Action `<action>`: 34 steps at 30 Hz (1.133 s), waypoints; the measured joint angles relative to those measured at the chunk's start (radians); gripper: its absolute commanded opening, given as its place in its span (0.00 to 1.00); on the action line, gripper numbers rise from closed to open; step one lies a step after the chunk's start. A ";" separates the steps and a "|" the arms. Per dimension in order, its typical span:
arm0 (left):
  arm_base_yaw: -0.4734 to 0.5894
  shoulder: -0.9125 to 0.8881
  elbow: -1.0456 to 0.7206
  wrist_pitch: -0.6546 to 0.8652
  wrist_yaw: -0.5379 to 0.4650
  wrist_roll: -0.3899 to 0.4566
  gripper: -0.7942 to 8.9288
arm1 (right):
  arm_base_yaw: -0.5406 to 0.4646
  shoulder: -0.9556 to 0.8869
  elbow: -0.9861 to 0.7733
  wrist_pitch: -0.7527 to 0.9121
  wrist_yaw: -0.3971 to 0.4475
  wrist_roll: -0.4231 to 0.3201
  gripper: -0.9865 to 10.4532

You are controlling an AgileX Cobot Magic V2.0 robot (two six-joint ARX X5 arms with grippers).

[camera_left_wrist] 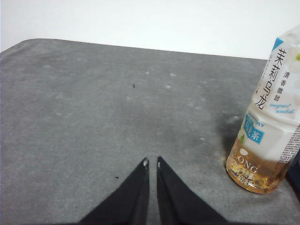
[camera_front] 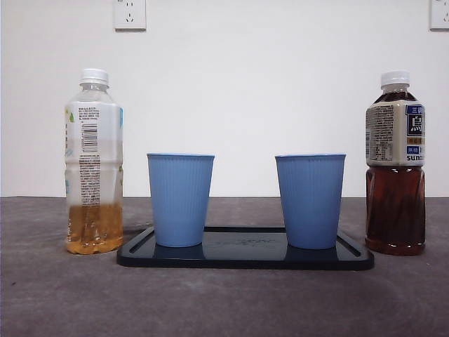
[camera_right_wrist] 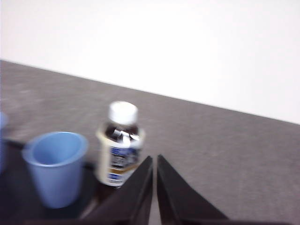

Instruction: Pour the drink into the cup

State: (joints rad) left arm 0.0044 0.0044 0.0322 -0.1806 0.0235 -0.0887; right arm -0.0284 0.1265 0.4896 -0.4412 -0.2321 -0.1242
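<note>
Nearest to the front view sits a flat black tray (camera_front: 245, 262) on the grey table (camera_front: 224, 302), and it serves as the landmark for everything else. Two blue ribbed cups stand upright on it, both empty as far as the front view lets me see: one cup (camera_front: 180, 199) towards the tray's left end, the other cup (camera_front: 310, 201) towards its right end, well apart from each other.

Just off the tray's left end stands a clear bottle of pale tea (camera_front: 93, 163), white cap on, only its lower part filled with amber drink. Just off the tray's right end stands a dark tea bottle (camera_front: 395, 165), also capped and upright, filled to above its label with brown liquid.

Neither arm shows in the front view. From the left wrist view, the left gripper (camera_left_wrist: 151, 162) hangs over bare table beside the pale bottle (camera_left_wrist: 267, 126), its jaws pressed nearly together and gripping nothing. From the right wrist view, which is blurred, the right gripper (camera_right_wrist: 154, 159) is likewise closed on nothing, near the dark bottle (camera_right_wrist: 121, 143) and the cup (camera_right_wrist: 56, 166) at that end of the tray.

Behind the table rises a white wall with a socket (camera_front: 130, 14) above.
</note>
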 measured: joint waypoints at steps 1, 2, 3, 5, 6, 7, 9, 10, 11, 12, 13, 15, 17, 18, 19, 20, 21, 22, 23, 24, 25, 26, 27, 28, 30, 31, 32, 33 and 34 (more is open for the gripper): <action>0.000 0.000 0.000 0.000 0.000 0.000 0.11 | -0.018 -0.025 -0.079 0.060 0.000 -0.003 0.10; 0.000 0.000 0.000 0.000 0.000 0.000 0.11 | -0.027 -0.038 -0.133 0.092 0.001 -0.003 0.10; 0.000 0.000 0.000 0.000 0.000 0.000 0.11 | -0.033 -0.049 -0.183 0.121 0.004 -0.003 0.10; 0.000 0.000 0.000 0.000 0.000 0.000 0.11 | -0.036 -0.070 -0.278 0.177 0.032 0.001 0.10; 0.000 0.000 0.000 0.000 0.000 0.000 0.11 | -0.036 -0.080 -0.312 0.199 0.051 0.002 0.10; 0.000 0.000 0.000 0.000 0.000 0.000 0.11 | -0.035 -0.090 -0.339 0.213 0.076 0.002 0.10; 0.000 0.000 0.000 0.000 0.000 0.000 0.11 | -0.033 -0.112 -0.373 0.223 0.116 0.003 0.10; 0.000 0.000 0.000 0.000 0.000 0.000 0.11 | -0.032 -0.121 -0.392 0.228 0.142 0.005 0.10; 0.000 0.000 0.000 0.000 0.000 0.000 0.11 | -0.032 -0.122 -0.406 0.235 0.161 0.006 0.10; 0.000 0.000 0.000 0.000 0.000 0.000 0.11 | -0.032 -0.122 -0.419 0.238 0.177 0.010 0.10; 0.000 0.000 0.000 0.000 0.000 0.000 0.11 | -0.032 -0.122 -0.436 0.239 0.184 0.013 0.10; 0.000 0.000 0.000 0.000 0.000 0.000 0.11 | -0.032 -0.122 -0.462 0.245 0.199 0.029 0.10; 0.000 0.000 0.000 0.000 0.000 0.000 0.11 | -0.031 -0.119 -0.468 0.260 0.207 0.044 0.10; 0.000 0.000 0.000 0.000 0.000 0.000 0.11 | -0.029 -0.121 -0.469 0.262 0.210 0.047 0.10; 0.000 0.000 0.000 0.000 0.000 0.000 0.11 | -0.025 -0.121 -0.470 0.264 0.219 0.050 0.10; 0.000 0.000 0.000 0.000 0.000 0.000 0.11 | -0.021 -0.121 -0.470 0.264 0.228 0.051 0.10; 0.000 0.000 0.000 0.000 0.000 0.000 0.11 | -0.017 -0.121 -0.470 0.265 0.230 0.052 0.10; 0.000 0.000 0.000 0.000 0.000 0.000 0.11 | -0.015 -0.121 -0.470 0.265 0.230 0.052 0.10; 0.000 0.000 0.000 0.000 0.000 0.000 0.11 | -0.010 -0.121 -0.470 0.265 0.231 0.052 0.10; 0.000 0.000 0.000 0.000 0.000 0.000 0.11 | -0.006 -0.121 -0.470 0.265 0.232 0.052 0.10; 0.000 0.000 0.000 0.000 0.000 0.000 0.11 | -0.001 -0.121 -0.470 0.265 0.232 0.052 0.10; 0.000 0.000 0.000 0.000 0.000 0.000 0.11 | 0.004 -0.121 -0.470 0.265 0.232 0.052 0.10; 0.000 0.000 0.000 0.000 0.000 0.000 0.11 | 0.004 -0.121 -0.470 0.266 0.232 0.052 0.10; 0.000 0.000 0.000 0.000 0.000 0.000 0.11 | 0.005 -0.121 -0.470 0.266 0.231 0.052 0.10; 0.000 0.000 0.000 0.000 0.000 0.000 0.11 | 0.007 -0.121 -0.470 0.268 0.232 0.052 0.10; 0.000 0.000 0.000 0.000 0.000 0.000 0.11 | 0.007 -0.121 -0.471 0.270 0.232 0.052 0.10; 0.000 0.000 0.000 0.000 0.000 0.000 0.11 | 0.007 -0.121 -0.472 0.273 0.232 0.052 0.10; 0.000 0.000 0.000 0.000 0.000 0.000 0.11 | 0.007 -0.121 -0.472 0.274 0.232 0.052 0.10; 0.000 0.000 0.000 0.000 0.000 0.000 0.11 | 0.007 -0.121 -0.472 0.274 0.232 0.052 0.10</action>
State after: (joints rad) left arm 0.0044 0.0044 0.0322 -0.1806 0.0231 -0.0887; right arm -0.0212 0.0051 0.0177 -0.1677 -0.0002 -0.0719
